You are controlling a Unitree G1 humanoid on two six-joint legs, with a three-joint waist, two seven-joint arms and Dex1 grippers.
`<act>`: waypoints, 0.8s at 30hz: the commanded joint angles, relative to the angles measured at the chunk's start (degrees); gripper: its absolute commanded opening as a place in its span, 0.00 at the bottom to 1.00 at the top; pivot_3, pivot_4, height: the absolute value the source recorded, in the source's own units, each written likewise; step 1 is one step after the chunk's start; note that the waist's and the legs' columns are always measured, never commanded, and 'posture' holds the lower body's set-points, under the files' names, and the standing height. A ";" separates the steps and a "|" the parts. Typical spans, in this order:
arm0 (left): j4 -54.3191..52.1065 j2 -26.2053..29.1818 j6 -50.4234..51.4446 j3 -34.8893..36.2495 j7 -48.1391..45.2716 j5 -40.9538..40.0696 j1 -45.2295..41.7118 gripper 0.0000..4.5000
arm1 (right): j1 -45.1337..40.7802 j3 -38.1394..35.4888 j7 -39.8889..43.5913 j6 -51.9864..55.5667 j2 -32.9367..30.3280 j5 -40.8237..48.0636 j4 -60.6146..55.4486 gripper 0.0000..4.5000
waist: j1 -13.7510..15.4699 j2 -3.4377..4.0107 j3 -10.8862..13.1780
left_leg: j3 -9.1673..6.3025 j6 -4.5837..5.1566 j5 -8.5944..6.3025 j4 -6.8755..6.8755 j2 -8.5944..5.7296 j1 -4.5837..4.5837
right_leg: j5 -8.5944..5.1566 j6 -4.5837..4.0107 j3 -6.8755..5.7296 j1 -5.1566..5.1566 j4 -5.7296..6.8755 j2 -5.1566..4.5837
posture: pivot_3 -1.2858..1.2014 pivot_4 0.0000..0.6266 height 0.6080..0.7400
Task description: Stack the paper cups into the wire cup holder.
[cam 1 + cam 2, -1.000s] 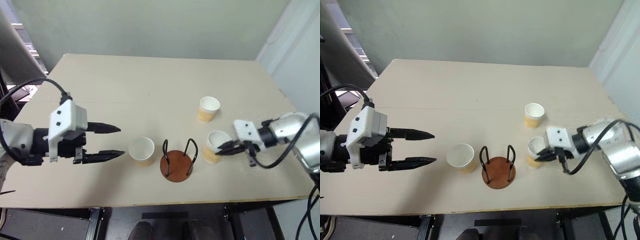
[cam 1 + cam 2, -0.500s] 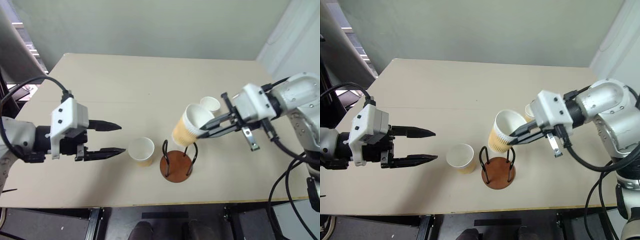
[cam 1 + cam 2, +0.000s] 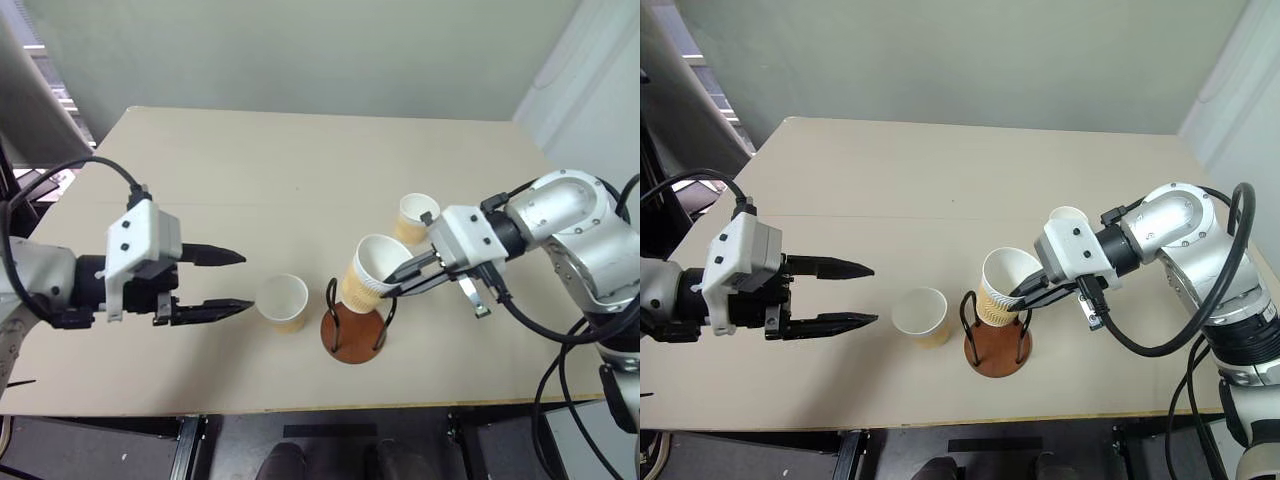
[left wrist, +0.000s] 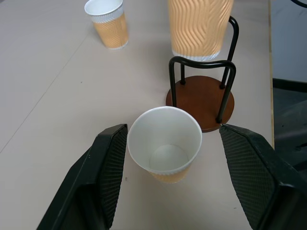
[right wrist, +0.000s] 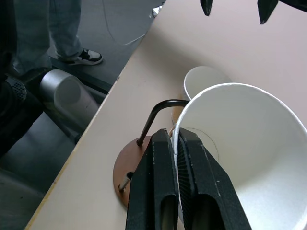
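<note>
Paper cup [image 3: 368,273] tilted, mouth up, above holder [image 3: 355,330].

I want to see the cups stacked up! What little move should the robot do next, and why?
Probably lower the cup straight down. The right hand pinches its rim and holds it tilted just above the wire cup holder, its bottom between the wire loops but not yet on the wooden base. Straightening it while lowering should seat it.

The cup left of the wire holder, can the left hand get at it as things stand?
Probably yes. The left hand is open and aimed at that cup, with bare table between them; the wire holder stands on the cup's far side.
</note>
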 commanded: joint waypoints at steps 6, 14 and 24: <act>-1.31 1.06 -0.21 2.64 -0.10 -1.17 0.31 0.73 | -0.97 -0.54 0.57 -0.42 0.28 -0.36 -0.33 0.36 | -0.01 0.00 0.00 | 0.00 -0.01 0.00 0.00 0.00 0.00 | 0.00 -0.01 0.01 0.00 0.01 0.00 | 0.52 0.24 1.00; -0.64 1.44 -0.77 1.83 -0.28 -0.86 -0.32 0.73 | -3.79 -2.09 -1.20 -1.83 1.29 -1.97 4.29 1.00 | -0.07 0.00 0.00 | 0.01 -0.01 0.01 0.00 0.00 0.01 | -0.01 -0.01 0.01 0.00 0.01 0.01 | 0.52 0.24 1.00; -1.42 1.55 -0.13 2.74 -0.13 -1.28 0.39 0.73 | -17.15 2.72 -17.66 -23.70 8.52 -25.51 55.85 1.00 | 0.40 -0.02 -0.01 | -0.40 0.04 -0.04 -0.03 0.11 0.00 | 0.02 -0.21 0.10 -0.26 0.42 -0.10 | 0.52 0.24 1.00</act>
